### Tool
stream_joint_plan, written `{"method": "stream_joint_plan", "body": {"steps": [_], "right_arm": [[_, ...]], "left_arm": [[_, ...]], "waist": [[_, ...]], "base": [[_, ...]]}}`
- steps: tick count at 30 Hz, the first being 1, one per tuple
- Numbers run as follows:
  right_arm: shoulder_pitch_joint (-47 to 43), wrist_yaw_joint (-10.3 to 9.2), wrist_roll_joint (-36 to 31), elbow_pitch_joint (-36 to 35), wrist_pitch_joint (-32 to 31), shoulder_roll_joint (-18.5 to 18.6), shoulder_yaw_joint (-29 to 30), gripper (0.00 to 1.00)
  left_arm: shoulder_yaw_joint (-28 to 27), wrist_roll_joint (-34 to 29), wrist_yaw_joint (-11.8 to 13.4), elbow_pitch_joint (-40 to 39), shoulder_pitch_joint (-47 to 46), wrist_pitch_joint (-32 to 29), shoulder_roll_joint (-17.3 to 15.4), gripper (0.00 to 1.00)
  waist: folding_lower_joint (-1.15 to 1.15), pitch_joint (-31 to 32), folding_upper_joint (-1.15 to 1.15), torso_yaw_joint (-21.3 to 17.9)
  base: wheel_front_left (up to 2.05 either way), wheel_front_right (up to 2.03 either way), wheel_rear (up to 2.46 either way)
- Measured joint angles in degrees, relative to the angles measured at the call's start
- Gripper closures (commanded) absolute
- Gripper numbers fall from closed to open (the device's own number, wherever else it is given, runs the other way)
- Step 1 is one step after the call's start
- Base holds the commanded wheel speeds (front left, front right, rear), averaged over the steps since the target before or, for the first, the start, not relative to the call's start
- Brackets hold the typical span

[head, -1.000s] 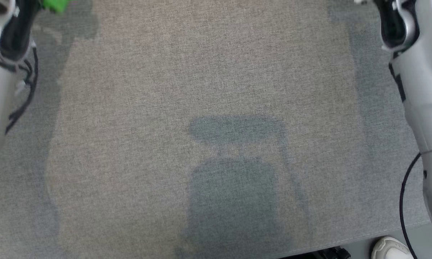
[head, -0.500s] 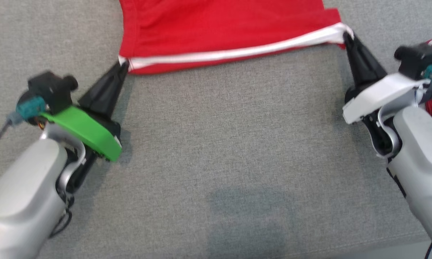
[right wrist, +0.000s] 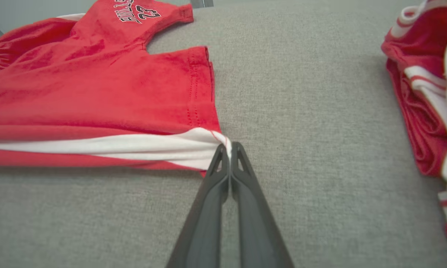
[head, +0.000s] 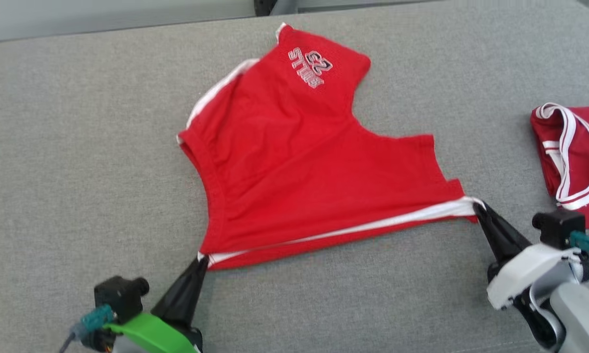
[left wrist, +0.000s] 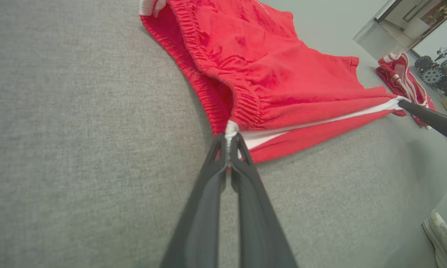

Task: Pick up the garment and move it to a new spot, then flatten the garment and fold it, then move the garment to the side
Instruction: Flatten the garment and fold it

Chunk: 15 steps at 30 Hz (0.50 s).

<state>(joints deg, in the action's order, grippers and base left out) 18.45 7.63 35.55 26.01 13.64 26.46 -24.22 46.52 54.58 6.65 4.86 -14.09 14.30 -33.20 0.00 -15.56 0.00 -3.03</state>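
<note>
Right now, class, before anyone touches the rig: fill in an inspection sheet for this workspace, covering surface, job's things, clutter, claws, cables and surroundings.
Surface: grey fabric surface, flat.
Job's things: red shorts lying spread, with the white side stripe stretched between the two claws.
Clutter: second red garment, white-striped and bunched, at the robot's right, apart from the shorts.
Claws: left claw shut on the waistband end of the stripe; right claw shut on the leg-hem end.
Cables: grey lead by the left wrist camera.
Surroundings: white shoe on the floor beside the surface; wheeled machine far off.
</note>
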Motion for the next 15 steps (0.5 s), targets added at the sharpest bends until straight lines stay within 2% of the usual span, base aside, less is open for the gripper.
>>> {"method": "stream_joint_plan", "body": {"steps": [8,15], "right_arm": [[-12.54,0.02,0.02,-3.31,-0.70,1.44,3.37,1.00],[-17.34,0.01,0.10,-11.95,-2.81,2.61,9.47,1.00]], "left_arm": [[-1.33,0.34,3.35,-3.63,12.79,0.48,3.99,1.00],[-4.41,0.34,4.97,-9.34,18.40,0.49,7.06,1.00]], "waist": [[0.00,6.19,0.00,1.32],[0.00,7.95,0.00,3.09]], "base": [[0.00,0.00,0.00],[0.00,0.00,0.00]]}}
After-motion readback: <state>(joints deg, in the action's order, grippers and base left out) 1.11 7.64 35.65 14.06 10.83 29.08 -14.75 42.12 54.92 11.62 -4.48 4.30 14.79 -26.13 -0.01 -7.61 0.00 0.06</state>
